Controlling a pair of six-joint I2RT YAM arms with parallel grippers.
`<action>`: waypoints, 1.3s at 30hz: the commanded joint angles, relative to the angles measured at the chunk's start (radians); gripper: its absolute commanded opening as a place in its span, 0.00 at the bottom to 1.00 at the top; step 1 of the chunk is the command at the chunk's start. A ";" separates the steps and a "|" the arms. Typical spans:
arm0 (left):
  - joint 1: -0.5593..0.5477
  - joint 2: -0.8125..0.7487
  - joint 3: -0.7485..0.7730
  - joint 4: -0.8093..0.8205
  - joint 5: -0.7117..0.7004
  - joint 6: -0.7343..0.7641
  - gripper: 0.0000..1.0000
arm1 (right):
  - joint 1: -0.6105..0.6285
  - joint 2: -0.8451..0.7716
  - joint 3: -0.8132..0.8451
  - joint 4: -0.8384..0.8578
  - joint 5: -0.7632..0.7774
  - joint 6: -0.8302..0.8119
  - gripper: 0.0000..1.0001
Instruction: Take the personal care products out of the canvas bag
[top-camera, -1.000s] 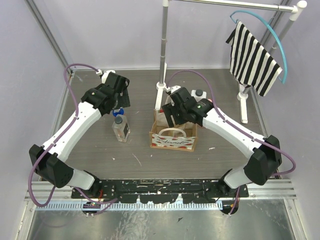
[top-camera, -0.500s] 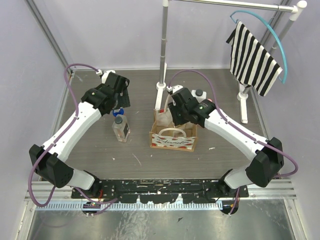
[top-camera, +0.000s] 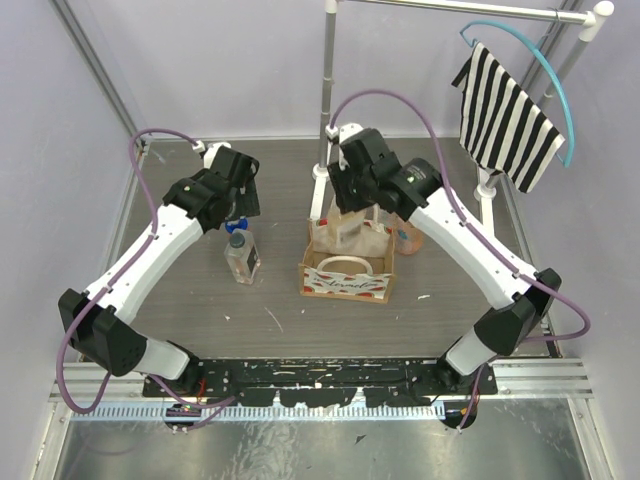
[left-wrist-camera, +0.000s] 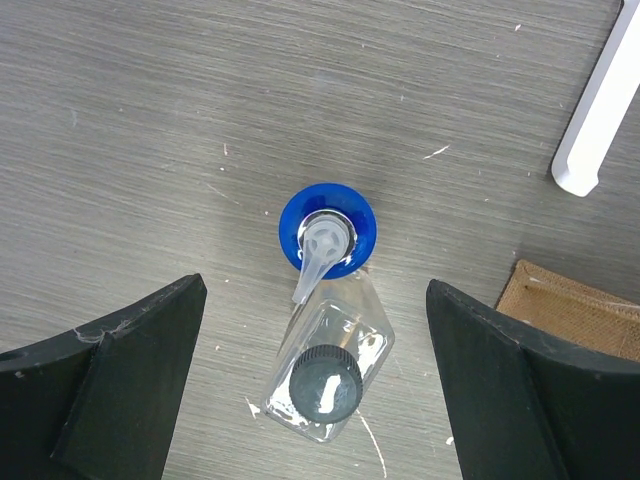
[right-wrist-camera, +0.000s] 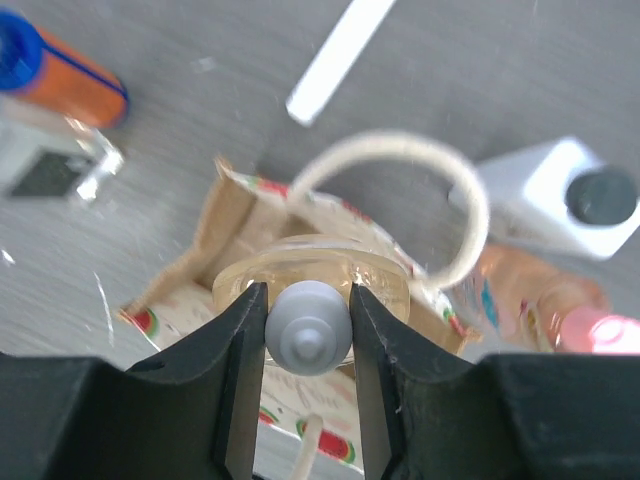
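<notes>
The canvas bag (top-camera: 345, 278) stands open at the table's middle, with watermelon print. My right gripper (top-camera: 350, 205) is shut on the grey cap (right-wrist-camera: 308, 325) of a translucent bottle (top-camera: 345, 230) and holds it above the bag's mouth (right-wrist-camera: 250, 230). A peach bottle with a pink cap (top-camera: 407, 236) stands right of the bag, also in the right wrist view (right-wrist-camera: 540, 300). A white bottle with a dark cap (right-wrist-camera: 570, 185) stands beside it. My left gripper (left-wrist-camera: 315, 290) is open above a blue-capped bottle (left-wrist-camera: 327, 228) and a clear square bottle (left-wrist-camera: 325, 380), which stand left of the bag (top-camera: 242, 258).
A rack pole with a white foot (top-camera: 322, 170) stands just behind the bag. A striped cloth (top-camera: 505, 115) hangs on a blue hanger at the back right, over another white foot (top-camera: 487, 215). A rope handle (right-wrist-camera: 470, 200) arches beside the held bottle.
My right gripper has risen and moved back, lifting the translucent bottle up out of the bag. The left arm has not moved.
</notes>
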 joint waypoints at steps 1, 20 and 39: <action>0.004 -0.036 -0.019 0.007 -0.006 0.001 0.99 | 0.003 0.019 0.252 0.104 0.021 -0.036 0.14; 0.004 -0.030 -0.014 0.018 -0.012 0.014 0.99 | 0.004 0.345 0.674 0.247 -0.182 0.006 0.12; 0.004 -0.030 -0.003 0.003 -0.036 0.026 0.99 | 0.022 0.438 0.482 0.327 -0.196 0.016 0.12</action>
